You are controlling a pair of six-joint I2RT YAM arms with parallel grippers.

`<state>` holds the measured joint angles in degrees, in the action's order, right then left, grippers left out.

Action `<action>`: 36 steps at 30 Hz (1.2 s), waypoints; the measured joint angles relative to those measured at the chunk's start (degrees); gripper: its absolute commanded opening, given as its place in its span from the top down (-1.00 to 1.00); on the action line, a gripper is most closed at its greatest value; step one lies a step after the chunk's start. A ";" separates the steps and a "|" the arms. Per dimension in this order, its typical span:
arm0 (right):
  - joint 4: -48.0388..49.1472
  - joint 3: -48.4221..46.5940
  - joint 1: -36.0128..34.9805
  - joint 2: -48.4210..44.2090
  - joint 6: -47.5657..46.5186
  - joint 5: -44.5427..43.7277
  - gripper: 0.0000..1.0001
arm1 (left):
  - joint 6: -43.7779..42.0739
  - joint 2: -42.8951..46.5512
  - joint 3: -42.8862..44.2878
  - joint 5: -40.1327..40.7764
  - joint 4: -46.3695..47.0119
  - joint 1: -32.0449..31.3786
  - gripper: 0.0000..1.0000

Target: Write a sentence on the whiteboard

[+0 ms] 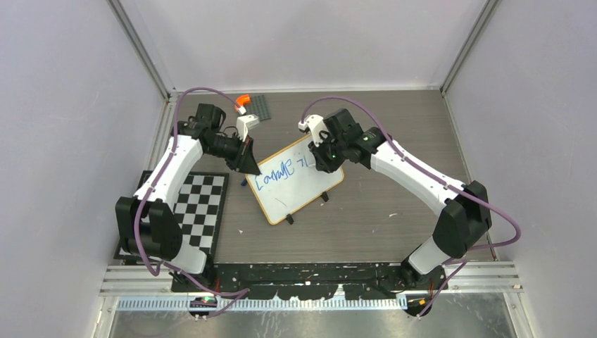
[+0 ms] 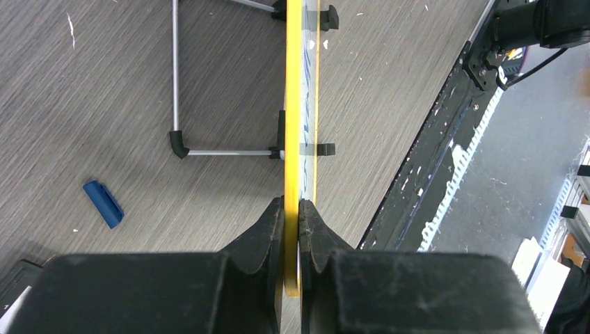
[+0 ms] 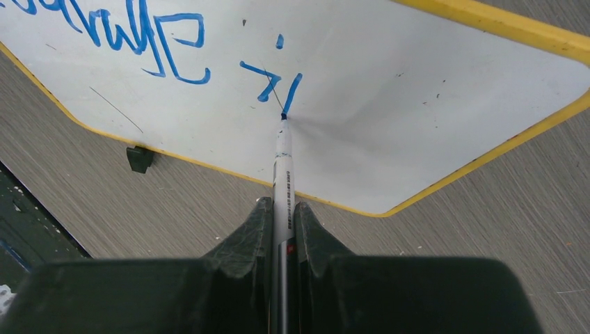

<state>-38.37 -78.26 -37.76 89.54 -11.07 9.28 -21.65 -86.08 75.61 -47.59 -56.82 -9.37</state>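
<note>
Left claw (image 2: 292, 205): nearly closed, its two black fingers pinching the rim of the whiteboard (image 1: 310, 189) from both sides; the left wrist view shows the board edge-on as a thin yellow strip running straight up from between the fingertips.
Right claw (image 3: 282, 209): nearly closed on a marker (image 3: 282, 163), which sticks out forward between the fingers.
Marker tip: blue, touching the white face at the lower end of a short slanted stroke.
Whiteboard position: mid-table (image 1: 408, 141), turned at a slant and tilted up on a thin metal wire stand (image 2: 175, 83), with the left claw at its left corner and the right claw over its upper right part.
Whiteboard feet: small black clips (image 2: 323, 148) on the rim, one just ahead of the left claw's fingers.
Sentence (image 3: 160, 42): blue handwriting, one long word, then a dot and a few short strokes beside it where the marker tip rests; the rest of the face is bare white.
Blue cap (image 2: 103, 204): lying flat on the table behind the board, apart from the stand.
Checkered mat (image 1: 200, 204): flat on the table beside the left arm, near the board's left corner.
Grey studded plate (image 1: 259, 105): at the far edge, well apart from the board.
</note>
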 measured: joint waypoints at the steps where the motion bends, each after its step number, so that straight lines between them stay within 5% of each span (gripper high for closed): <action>1: -0.26 -0.20 0.00 0.00 0.00 0.00 0.99 | -0.02 0.00 0.00 -0.02 -0.02 0.00 1.00; 13: 0.39 -5.70 0.26 0.79 -0.28 -1.01 1.00 | -0.04 0.00 0.00 0.00 -0.02 0.00 1.00; 36: -0.85 -1.73 2.86 0.96 -0.87 -0.02 0.99 | 0.04 -0.22 0.00 0.09 0.00 0.02 1.00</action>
<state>-39.22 -79.99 -34.89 90.50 -11.94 9.26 -21.61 -86.30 75.61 -47.51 -56.82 -9.34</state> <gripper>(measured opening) 0.168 0.097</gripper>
